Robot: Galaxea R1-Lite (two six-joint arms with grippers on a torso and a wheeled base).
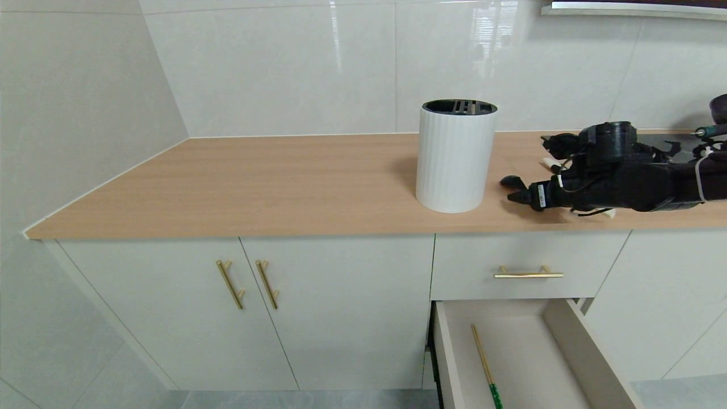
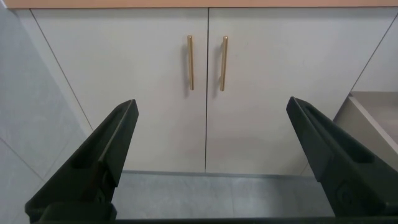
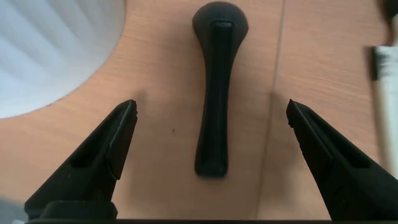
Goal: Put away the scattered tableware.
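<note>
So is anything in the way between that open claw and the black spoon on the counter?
Nothing visible does. The open right gripper hangs straight over the black spoon lying on the wooden counter. The white utensil holder stands to one side, apart from the spoon.

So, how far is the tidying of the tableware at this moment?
Early stage. Done: a green-tipped chopstick lies in the open drawer. In hand: nothing is gripped; the right end effector is open over the black spoon on the counter. Left: that spoon and a white utensil beside it, both lying on the counter.
</note>
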